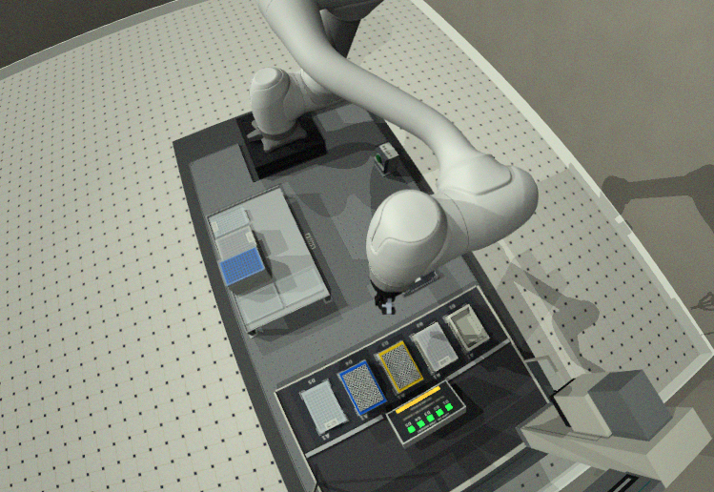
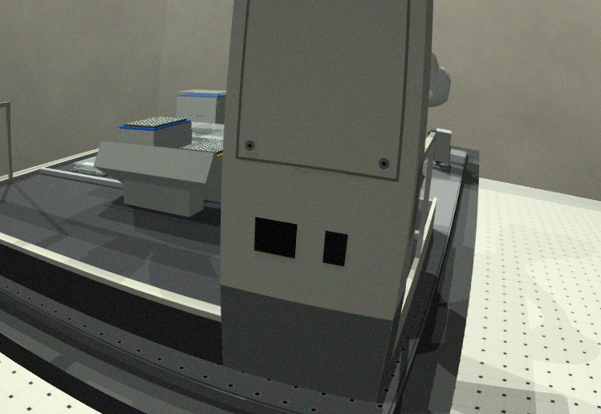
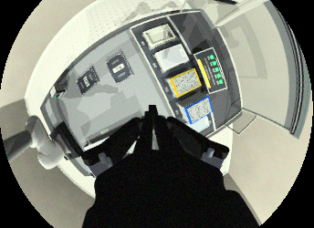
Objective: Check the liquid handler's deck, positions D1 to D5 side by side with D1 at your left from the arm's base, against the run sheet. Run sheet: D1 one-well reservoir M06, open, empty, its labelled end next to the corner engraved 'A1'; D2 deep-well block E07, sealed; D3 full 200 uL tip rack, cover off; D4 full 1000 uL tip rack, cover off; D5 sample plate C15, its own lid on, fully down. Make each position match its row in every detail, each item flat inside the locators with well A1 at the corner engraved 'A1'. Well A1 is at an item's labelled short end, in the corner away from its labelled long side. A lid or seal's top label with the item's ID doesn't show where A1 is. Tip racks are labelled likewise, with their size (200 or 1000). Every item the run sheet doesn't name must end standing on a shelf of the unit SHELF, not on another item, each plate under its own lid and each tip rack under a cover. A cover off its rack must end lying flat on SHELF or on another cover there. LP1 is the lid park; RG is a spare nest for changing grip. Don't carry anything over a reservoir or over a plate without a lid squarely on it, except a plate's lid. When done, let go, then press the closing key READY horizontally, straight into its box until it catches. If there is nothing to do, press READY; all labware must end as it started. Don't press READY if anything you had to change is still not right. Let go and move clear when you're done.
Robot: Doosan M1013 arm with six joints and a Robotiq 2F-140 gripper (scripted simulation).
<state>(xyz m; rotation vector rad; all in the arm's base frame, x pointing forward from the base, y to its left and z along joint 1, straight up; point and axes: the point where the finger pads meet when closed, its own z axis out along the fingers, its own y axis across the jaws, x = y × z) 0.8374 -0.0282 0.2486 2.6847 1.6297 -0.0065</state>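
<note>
My gripper [image 1: 386, 305] [image 3: 151, 110] is shut and holds nothing. It hangs above the bench just behind the deck row, nearest the yellow-rimmed tip rack [image 1: 399, 358] [image 3: 185, 81]. From right to left in the top view, the deck holds the open reservoir [image 1: 466, 328] [image 3: 160, 36], the sealed block [image 1: 434, 346] [image 3: 171, 57], the yellow-rimmed rack, the blue-rimmed tip rack [image 1: 361, 386] [image 3: 199, 109] [image 2: 155, 124] and a lidded plate [image 1: 323, 407]. Both racks show their tips, with no covers on. The labels are too small to read.
The SHELF unit [image 1: 296, 255] at the left holds a blue-covered rack [image 1: 241, 267] [image 2: 201, 104] and two pale plates [image 1: 228, 219] [image 1: 234, 243]. A status panel [image 1: 425, 413] [image 3: 211, 69] shows green lights. The READY box [image 1: 386, 156] stands near the arm's base. Two dark nests [image 3: 117, 67] [image 3: 87, 80] lie behind the deck.
</note>
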